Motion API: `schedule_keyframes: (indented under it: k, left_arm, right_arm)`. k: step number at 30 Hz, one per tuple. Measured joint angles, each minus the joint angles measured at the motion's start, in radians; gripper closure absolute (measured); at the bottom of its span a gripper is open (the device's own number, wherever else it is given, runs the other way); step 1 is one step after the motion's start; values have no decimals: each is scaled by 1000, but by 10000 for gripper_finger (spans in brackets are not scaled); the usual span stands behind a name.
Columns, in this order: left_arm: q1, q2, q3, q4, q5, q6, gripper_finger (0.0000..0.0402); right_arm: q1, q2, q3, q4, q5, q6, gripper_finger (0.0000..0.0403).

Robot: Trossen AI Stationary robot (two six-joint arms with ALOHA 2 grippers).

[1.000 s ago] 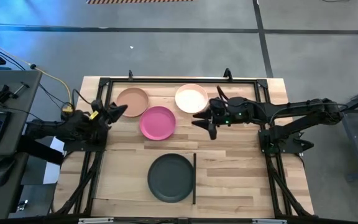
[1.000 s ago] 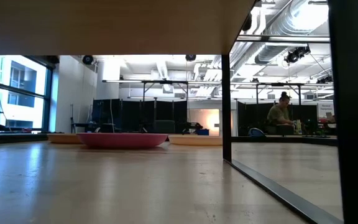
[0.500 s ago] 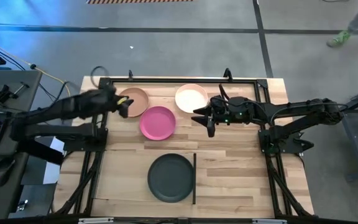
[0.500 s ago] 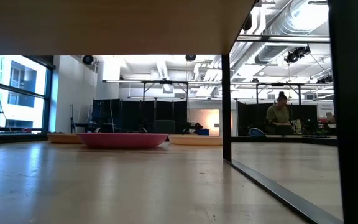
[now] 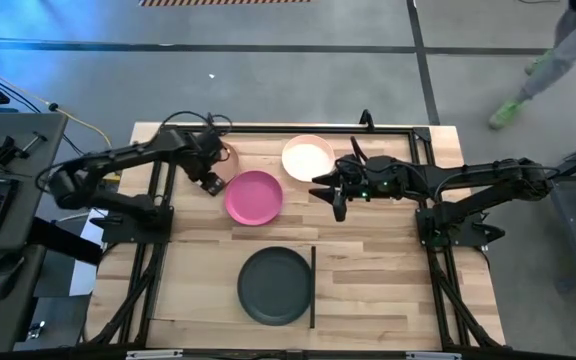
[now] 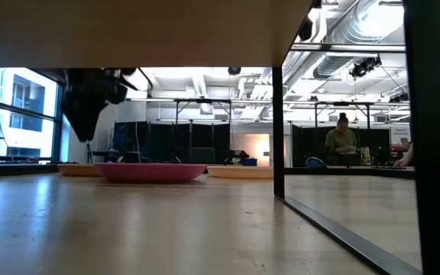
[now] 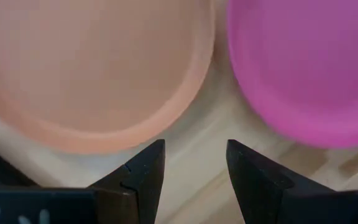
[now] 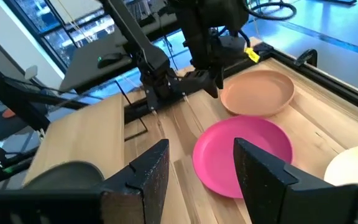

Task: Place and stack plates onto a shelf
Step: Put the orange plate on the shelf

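Three plates lie flat on the tabletop at the far side: tan (image 5: 230,154), pink (image 5: 254,197) and cream (image 5: 308,158). A dark plate (image 5: 274,285) lies nearer, beside a black edge strip (image 5: 313,287). The shelf's pale underside (image 6: 128,30) spans the top of the low view. My left gripper (image 7: 194,174) hangs open above the bare wood between the tan plate (image 7: 92,68) and the pink plate (image 7: 309,62), touching neither. My right gripper (image 8: 201,174) stands open beside the cream plate, right of the pink plate (image 8: 241,155).
A black frame rail (image 5: 288,130) runs along the table's far edge, and a post (image 6: 278,130) stands under the shelf. The left arm (image 5: 128,165) covers part of the tan plate. People are in the room behind (image 6: 342,141) and on the floor beyond the table (image 5: 558,50).
My left arm has swung out from the table's left edge toward the far side and the right. It now reaches over the tan plate, and its gripper has come into the low view above the table. My right arm has kept still.
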Motion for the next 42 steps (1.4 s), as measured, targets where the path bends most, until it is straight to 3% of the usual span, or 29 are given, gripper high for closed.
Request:
schedule_keyframes:
  k: [4,13,18,23,35,39,42]
  left_arm:
    - [-2,57,0,3,-12,194,238]
    - [-3,131,-1,91,-18,467,238]
    - [-4,147,-63,99,-24,587,238]
    - [-5,149,-100,182,-144,595,238]
    - [-2,185,-119,228,-142,647,240]
    - [-3,200,-120,228,-156,622,275]
    - [-3,184,-119,218,-186,597,344]
  right_arm:
    - [0,0,0,-8,0,-2,242]
    - [-5,0,0,-10,11,-14,242]
    - [-6,0,0,-10,14,-17,242]
    - [-6,0,0,-9,14,-15,242]
    - [-6,0,0,-9,13,13,242]
    - [-6,0,0,-9,12,13,242]
    - [-6,0,0,-9,11,13,242]
